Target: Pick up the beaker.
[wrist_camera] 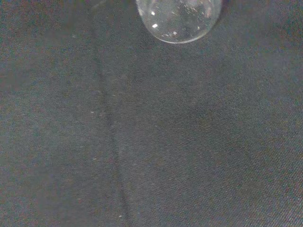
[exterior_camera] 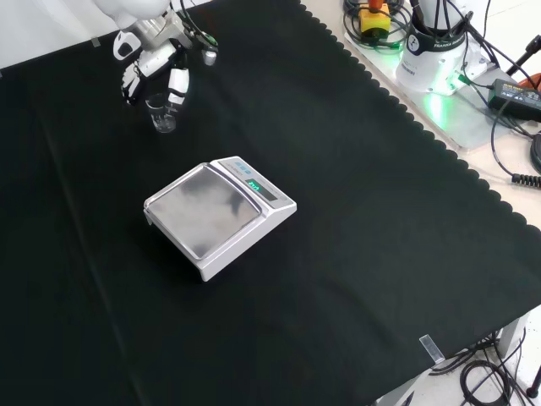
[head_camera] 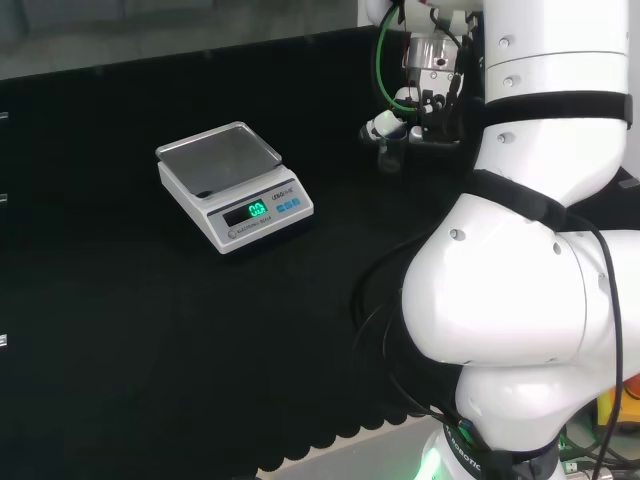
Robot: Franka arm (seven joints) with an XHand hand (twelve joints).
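The beaker [exterior_camera: 162, 116] is a small clear glass vessel standing upright on the black cloth, far from the front camera, at the upper left of the front view. The hand [exterior_camera: 157, 66] hangs directly over it, black and white. Its fingers [exterior_camera: 177, 85] point down, fairly straight, on either side of the rim, and I cannot tell if they touch it. In the head view the beaker [head_camera: 391, 152] sits just under the hand [head_camera: 412, 108], left of the arm's white links. The beaker's round glass [wrist_camera: 179, 19] looms close in the wrist view.
A white scale [exterior_camera: 218, 213] with a steel pan and a lit green display stands mid-cloth, nearer the front camera than the beaker; in the head view the scale [head_camera: 232, 186] lies left of the hand. Cables and the arm's base [exterior_camera: 431, 59] sit beyond the cloth's scalloped edge.
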